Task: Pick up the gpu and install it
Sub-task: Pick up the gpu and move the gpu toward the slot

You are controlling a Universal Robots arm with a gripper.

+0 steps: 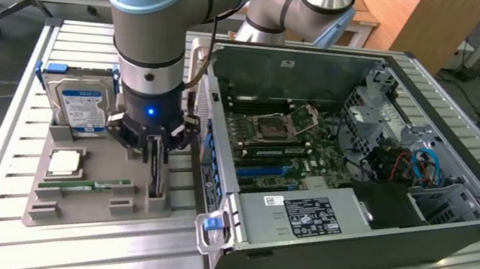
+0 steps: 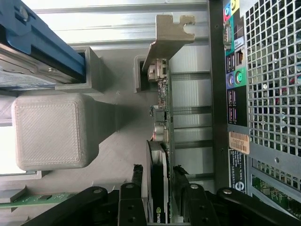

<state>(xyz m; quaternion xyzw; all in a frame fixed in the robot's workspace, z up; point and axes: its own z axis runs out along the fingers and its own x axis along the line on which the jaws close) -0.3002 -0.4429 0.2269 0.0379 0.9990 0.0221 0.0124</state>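
The gpu (image 1: 157, 178) stands on edge in a slot of the grey parts holder (image 1: 109, 162), just beside the open computer case (image 1: 359, 158). It is a thin dark card. In the wrist view its silver bracket (image 2: 168, 40) is at the end away from the gripper and its board (image 2: 163, 117) runs back between the fingers. My gripper (image 1: 154, 154) has come down over the card and is open. In the wrist view the gripper (image 2: 158, 173) has one black finger (image 2: 137, 176) on each side of the card, close to its faces.
A hard drive (image 1: 80, 103) with a blue-white label stands upright at the holder's far end. A CPU (image 1: 64, 163) and a green memory stick (image 1: 86, 187) lie in the holder. The case's motherboard (image 1: 281, 140) is exposed, and its rear panel (image 2: 263, 94) is close beside the card.
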